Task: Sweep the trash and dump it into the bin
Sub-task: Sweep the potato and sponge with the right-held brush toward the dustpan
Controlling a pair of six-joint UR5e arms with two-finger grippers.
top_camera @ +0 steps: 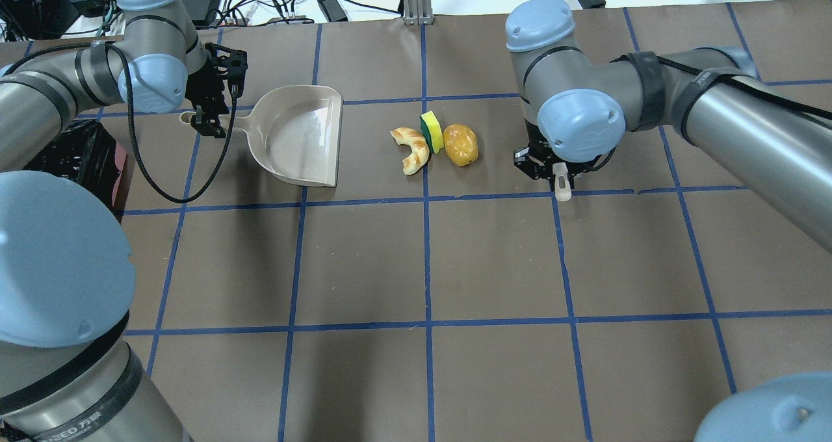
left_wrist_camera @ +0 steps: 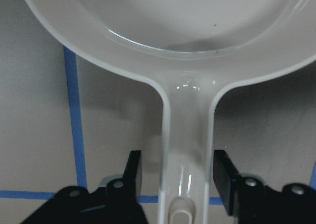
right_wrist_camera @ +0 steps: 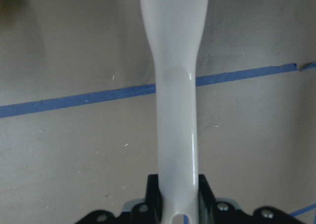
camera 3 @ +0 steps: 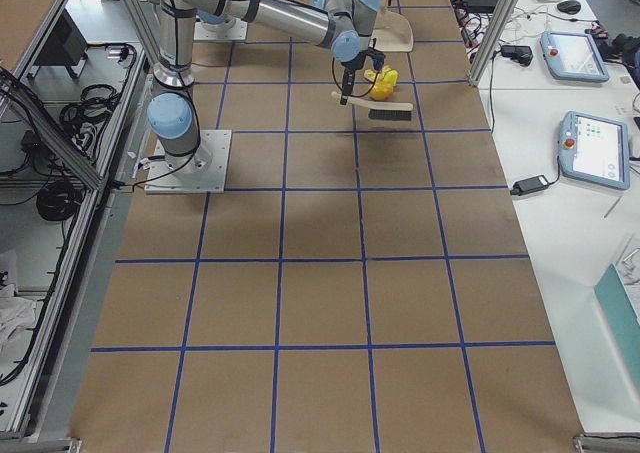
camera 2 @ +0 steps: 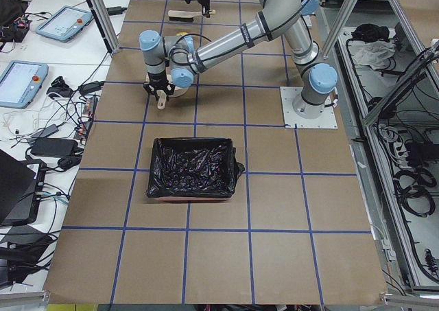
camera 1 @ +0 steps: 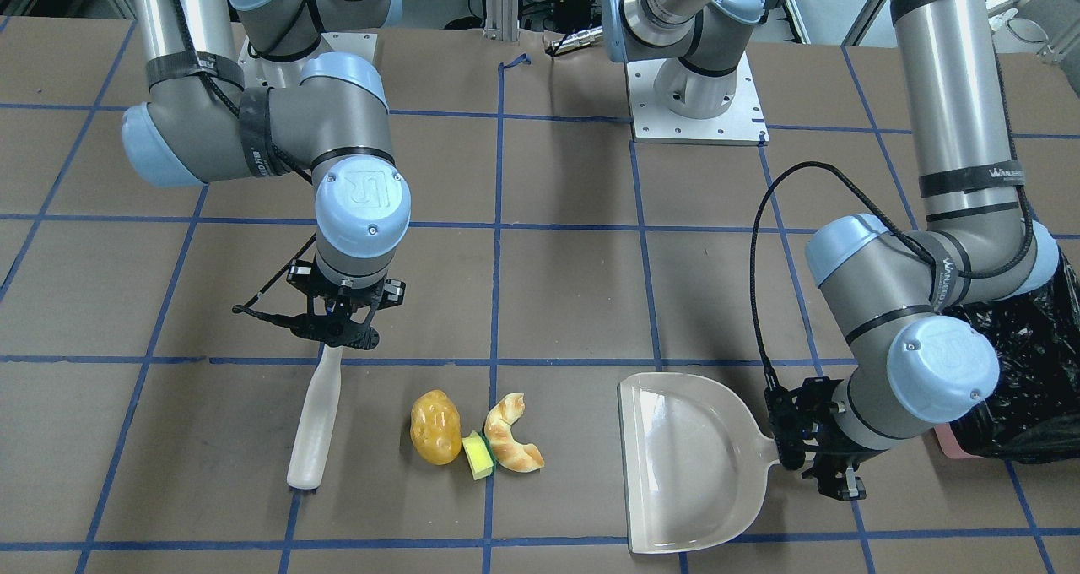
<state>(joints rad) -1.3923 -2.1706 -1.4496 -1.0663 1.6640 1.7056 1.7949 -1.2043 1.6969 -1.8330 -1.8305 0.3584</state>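
Overhead view, left to right: bin (top_camera: 68,153) sits left of the dustpan (top_camera: 302,136). Left gripper (left_wrist_camera: 177,172) straddles the dustpan handle, jaws wide, not clamped. Near the dustpan mouth, to its right: croissant piece (top_camera: 413,149), sponge block (top_camera: 431,131) and potato (top_camera: 460,145), bunched together. Further right, right gripper (right_wrist_camera: 177,197) is pinched on the brush (camera 1: 316,422) handle. Trash looks light; potato may roll, sponge is soft. Dustpan looks stiff; grab it by the handle.

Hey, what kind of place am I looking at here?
Most likely a robotics lab test cell. Two arms stand on bolted base plates on a table marked with a blue tape grid, and teach pendants lie on the side benches.
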